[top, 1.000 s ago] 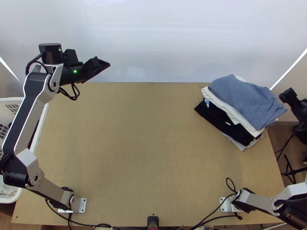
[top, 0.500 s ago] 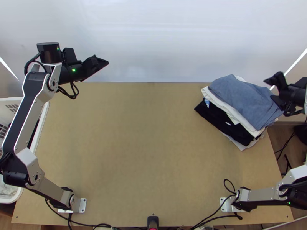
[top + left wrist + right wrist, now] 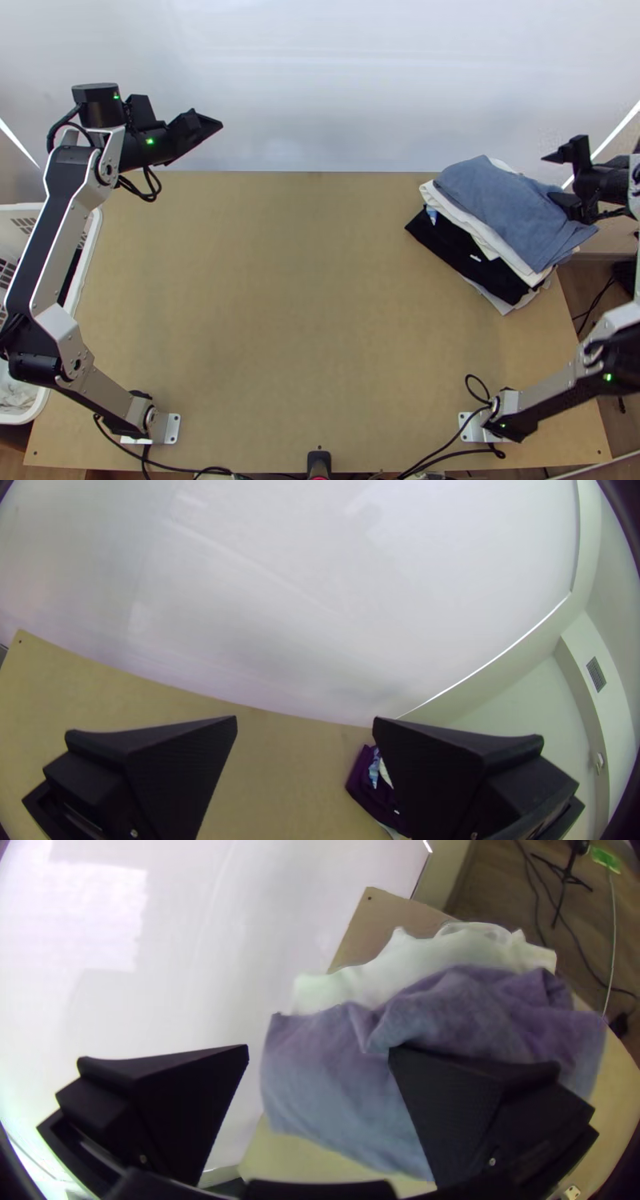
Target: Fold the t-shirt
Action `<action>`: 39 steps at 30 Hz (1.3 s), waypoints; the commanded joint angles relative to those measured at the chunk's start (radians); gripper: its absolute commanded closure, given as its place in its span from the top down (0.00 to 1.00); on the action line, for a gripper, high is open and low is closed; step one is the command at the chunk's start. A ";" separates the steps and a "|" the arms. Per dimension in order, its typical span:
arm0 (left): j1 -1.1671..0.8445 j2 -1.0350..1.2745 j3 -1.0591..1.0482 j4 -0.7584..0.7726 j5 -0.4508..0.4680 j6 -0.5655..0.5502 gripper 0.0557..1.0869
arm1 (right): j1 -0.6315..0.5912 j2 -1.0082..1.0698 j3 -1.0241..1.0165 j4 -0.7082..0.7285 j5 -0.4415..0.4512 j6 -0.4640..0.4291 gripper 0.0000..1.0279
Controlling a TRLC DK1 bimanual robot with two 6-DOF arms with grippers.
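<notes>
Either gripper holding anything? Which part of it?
Nothing held: left gripper and right gripper are both open, the right one at the blue cloth.

White basket (image 3: 94,232) beside table (image 3: 280,320); black tripod (image 3: 567,873) on floor (image 3: 497,897); wall vent (image 3: 596,674).

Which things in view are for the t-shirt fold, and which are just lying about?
Job:
- blue-grey garment atop the stack, possibly the t-shirt
- left gripper
- right gripper

Lying about, probably:
- black garment
- white basket
- floor stand
</notes>
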 commanded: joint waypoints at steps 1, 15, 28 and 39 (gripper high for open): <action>0.019 0.000 0.016 -0.001 0.001 -0.004 0.96 | -0.068 0.108 -0.086 0.177 0.117 -0.041 0.95; 0.003 0.015 0.041 -0.001 0.003 -0.018 0.96 | -0.114 -0.049 -0.263 0.388 0.229 -0.188 0.95; -0.011 0.011 0.039 0.002 0.001 -0.035 0.96 | -0.017 -0.215 -0.356 0.672 0.422 -0.509 0.96; -0.006 -0.014 0.031 -0.001 0.001 -0.032 0.96 | 0.216 -0.284 -0.968 1.372 0.588 -0.952 0.95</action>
